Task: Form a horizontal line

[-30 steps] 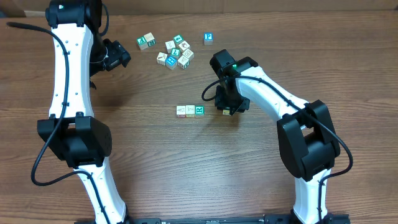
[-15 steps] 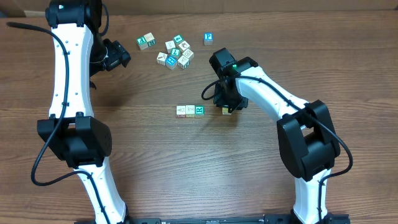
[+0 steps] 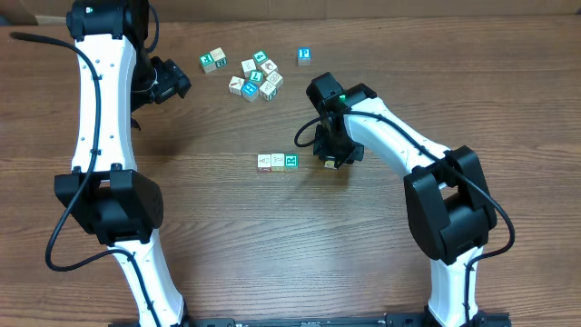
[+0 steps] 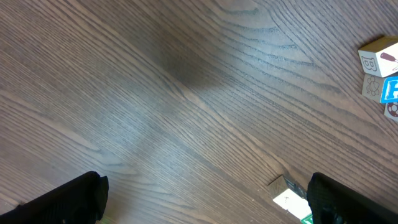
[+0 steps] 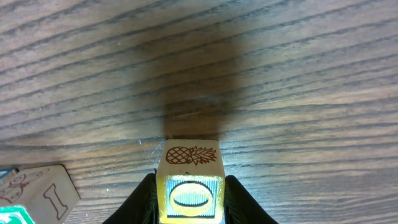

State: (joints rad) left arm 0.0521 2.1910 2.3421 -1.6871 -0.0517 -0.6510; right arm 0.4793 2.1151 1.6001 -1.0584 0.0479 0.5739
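Note:
The horizontal line (image 3: 278, 162) is a short row of three touching cubes, two whitish with reddish marks and a teal-and-white one at its right end. My right gripper (image 3: 332, 161) is closing on the yellow cube (image 5: 190, 186), which shows a pineapple face, just right of the row with a small gap. The row's end cubes show at the lower left of the right wrist view (image 5: 37, 194). My left gripper (image 4: 202, 202) is open and empty over bare wood at the far left of the table (image 3: 168, 82).
A loose jumble of white and teal cubes (image 3: 257, 76) lies at the back centre, with a pair (image 3: 213, 61) to its left and a single blue cube (image 3: 304, 56) to its right. Some of these show in the left wrist view (image 4: 380, 78).
The right gripper with the yellow cube has shifted only slightly near the row's right end. The left arm has not moved.

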